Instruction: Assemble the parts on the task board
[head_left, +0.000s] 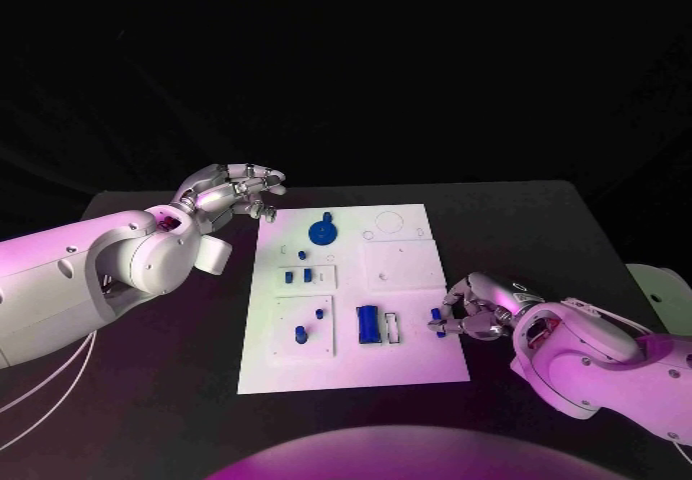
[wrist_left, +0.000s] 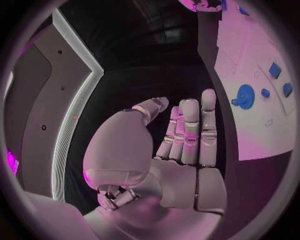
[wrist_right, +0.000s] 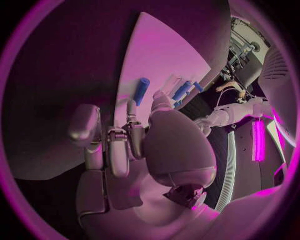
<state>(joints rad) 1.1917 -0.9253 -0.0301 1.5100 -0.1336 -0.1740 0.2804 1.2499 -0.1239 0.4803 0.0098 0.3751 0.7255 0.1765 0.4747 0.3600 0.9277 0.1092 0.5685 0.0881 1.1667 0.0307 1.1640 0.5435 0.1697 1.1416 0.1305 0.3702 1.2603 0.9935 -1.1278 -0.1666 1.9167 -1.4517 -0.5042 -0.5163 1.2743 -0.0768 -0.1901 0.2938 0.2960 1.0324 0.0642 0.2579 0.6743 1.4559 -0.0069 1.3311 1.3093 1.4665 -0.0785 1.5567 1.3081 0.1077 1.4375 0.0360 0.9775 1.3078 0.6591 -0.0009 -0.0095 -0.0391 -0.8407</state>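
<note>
While the left hand (head_left: 238, 190) hovers open, the right hand (head_left: 476, 308) reaches for a blue part (head_left: 437, 318).

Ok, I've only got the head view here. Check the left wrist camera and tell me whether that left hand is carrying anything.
Observer: Nothing. The left hand has a bare palm, its fingers straight and side by side.
Operator: Now the right wrist camera. Report on the blue piece by the right hand.
Observer: It is a round-ended blue peg. One of the right hand's fingers reaches the peg's end. I cannot tell whether it is pinched.
Operator: Say what lies past it.
Observer: More blue parts on the task board, beyond the thumb.
</note>
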